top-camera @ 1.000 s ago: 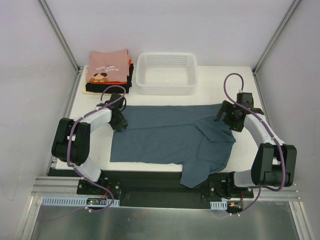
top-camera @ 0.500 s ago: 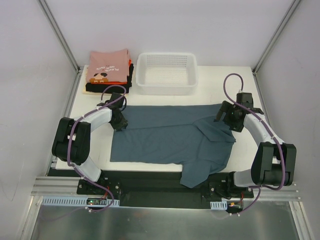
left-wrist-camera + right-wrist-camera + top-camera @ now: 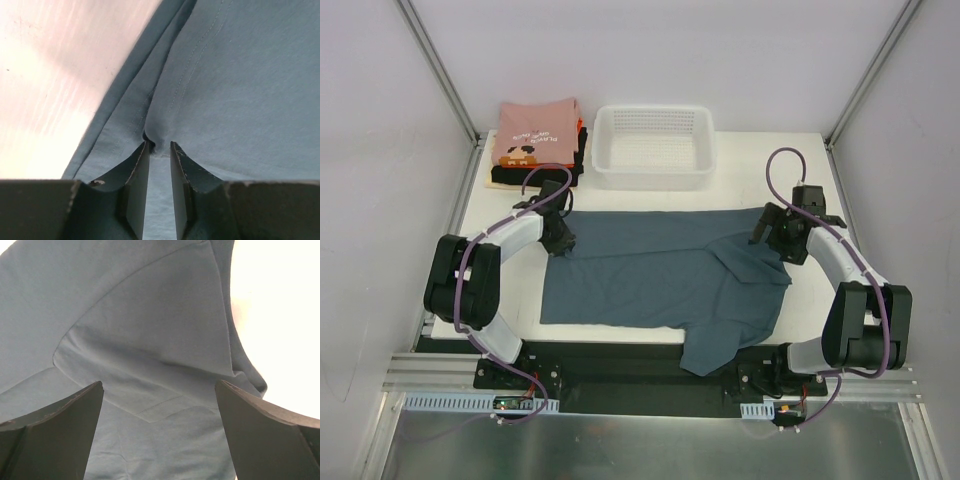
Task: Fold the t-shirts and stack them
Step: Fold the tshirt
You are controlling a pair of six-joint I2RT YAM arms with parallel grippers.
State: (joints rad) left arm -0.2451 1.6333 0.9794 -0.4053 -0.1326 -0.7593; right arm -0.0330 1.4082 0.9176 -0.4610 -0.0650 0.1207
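Note:
A slate blue-grey t-shirt lies spread across the white table, one part hanging over the near edge. My left gripper is at its far left corner, closing on a pinch of the shirt's cloth in the left wrist view. My right gripper hovers over the shirt's folded right sleeve, jaws wide open and empty. A stack of folded t-shirts, pink with print on top, then orange-red, black and cream, sits at the back left.
A white plastic mesh basket stands at the back middle, just behind the shirt. Metal frame posts rise at both back corners. The bare white table shows left of the shirt and at the right.
My left gripper has shifted slightly toward the back. The right gripper has barely moved.

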